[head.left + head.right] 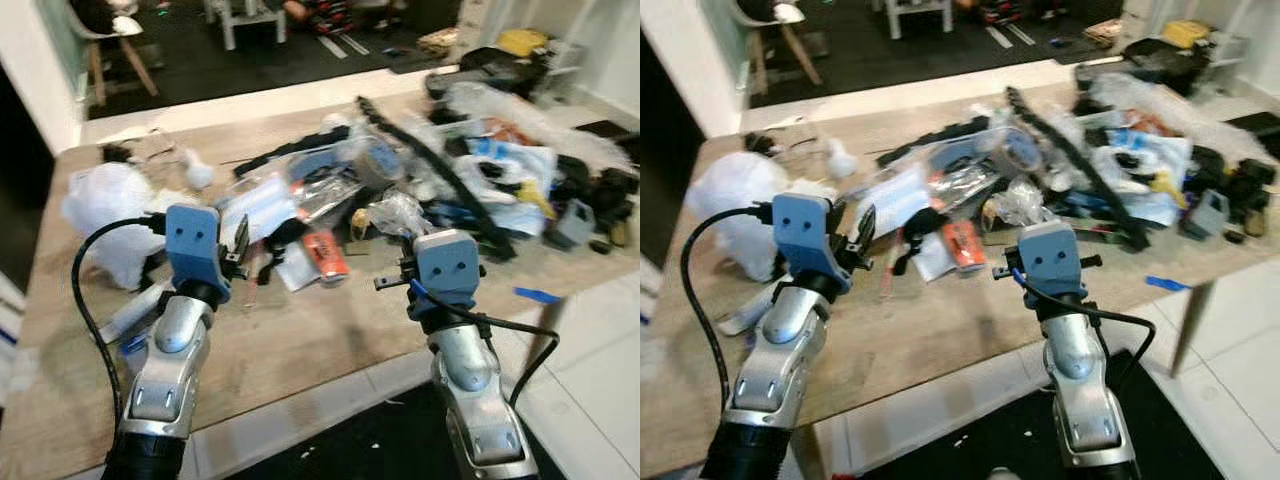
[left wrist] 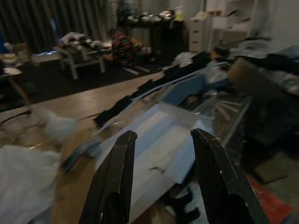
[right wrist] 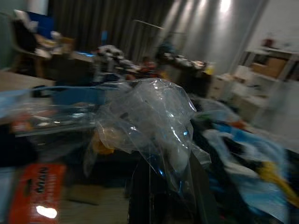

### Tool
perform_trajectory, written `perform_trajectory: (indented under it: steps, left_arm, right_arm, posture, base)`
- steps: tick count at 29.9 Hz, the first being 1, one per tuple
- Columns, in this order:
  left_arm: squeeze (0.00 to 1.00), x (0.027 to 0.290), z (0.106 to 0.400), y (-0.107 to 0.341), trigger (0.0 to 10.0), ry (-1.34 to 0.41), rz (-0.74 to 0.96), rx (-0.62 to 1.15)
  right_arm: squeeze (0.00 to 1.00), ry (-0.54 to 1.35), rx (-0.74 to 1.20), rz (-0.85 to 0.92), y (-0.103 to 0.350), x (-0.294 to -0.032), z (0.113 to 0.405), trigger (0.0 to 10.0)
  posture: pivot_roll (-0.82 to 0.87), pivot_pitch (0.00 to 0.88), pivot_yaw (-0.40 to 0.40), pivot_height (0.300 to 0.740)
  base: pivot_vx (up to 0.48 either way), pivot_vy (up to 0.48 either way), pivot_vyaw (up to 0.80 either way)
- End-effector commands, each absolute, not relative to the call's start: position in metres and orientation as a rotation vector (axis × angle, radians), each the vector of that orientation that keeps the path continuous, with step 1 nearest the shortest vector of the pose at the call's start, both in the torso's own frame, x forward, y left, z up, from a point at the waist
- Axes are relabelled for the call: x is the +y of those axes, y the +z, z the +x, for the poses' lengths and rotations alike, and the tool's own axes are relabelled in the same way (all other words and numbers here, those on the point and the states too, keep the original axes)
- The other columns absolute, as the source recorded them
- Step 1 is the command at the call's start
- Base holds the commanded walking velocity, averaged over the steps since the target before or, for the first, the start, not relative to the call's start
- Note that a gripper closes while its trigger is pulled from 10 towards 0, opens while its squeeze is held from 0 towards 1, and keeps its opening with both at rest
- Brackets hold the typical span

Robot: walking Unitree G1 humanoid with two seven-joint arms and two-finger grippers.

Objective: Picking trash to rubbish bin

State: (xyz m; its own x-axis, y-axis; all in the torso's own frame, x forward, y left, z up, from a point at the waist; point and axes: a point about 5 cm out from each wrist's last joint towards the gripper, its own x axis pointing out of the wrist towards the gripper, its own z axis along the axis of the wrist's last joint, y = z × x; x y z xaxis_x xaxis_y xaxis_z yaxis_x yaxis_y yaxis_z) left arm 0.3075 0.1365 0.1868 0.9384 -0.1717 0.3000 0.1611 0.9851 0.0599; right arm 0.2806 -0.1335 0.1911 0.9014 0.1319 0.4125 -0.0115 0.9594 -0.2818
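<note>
A heap of trash covers the wooden table (image 1: 300,340): clear wrappers, a flat blue-and-white packet (image 2: 159,140), an orange packet (image 1: 325,255) and a crumpled clear plastic bag (image 3: 149,116). My right gripper (image 3: 168,163) is shut on that clear bag (image 1: 397,212) near the middle of the heap, its fingers (image 3: 140,191) half hidden by the film. My left gripper (image 2: 163,134) is open, hovering just above the blue-and-white packet, with one of its fingers (image 1: 241,238) seen at the heap's left side.
A white crumpled bundle (image 1: 110,210) lies at the table's left. A long black toothed strip (image 1: 440,165) runs across the pile. Dark and blue clutter (image 1: 560,190) fills the right end. A chair (image 1: 110,40) stands beyond the table. The near table edge is close to my arms.
</note>
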Motion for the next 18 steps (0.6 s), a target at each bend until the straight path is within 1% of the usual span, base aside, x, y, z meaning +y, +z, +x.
perform_trajectory:
  steps: [1,18]
  left_arm:
    - [0.0,0.1407,0.3059,0.1841,10.0,-0.159,0.035,-0.302]
    - [0.0,0.1387,0.3054,0.1839,10.0,-0.167,0.038,-0.302]
  right_arm:
    - [0.0,0.091,-0.434,-0.263,0.1877,-0.13,0.2798,10.0]
    - [0.0,0.094,-0.433,-0.266,0.1872,-0.1296,0.2802,10.0]
  posture:
    - [-0.05,0.125,0.033,0.74]
    - [-0.05,0.132,0.033,0.74]
  base:
    - [0.0,0.0,-0.64]
    - [0.0,0.0,-0.65]
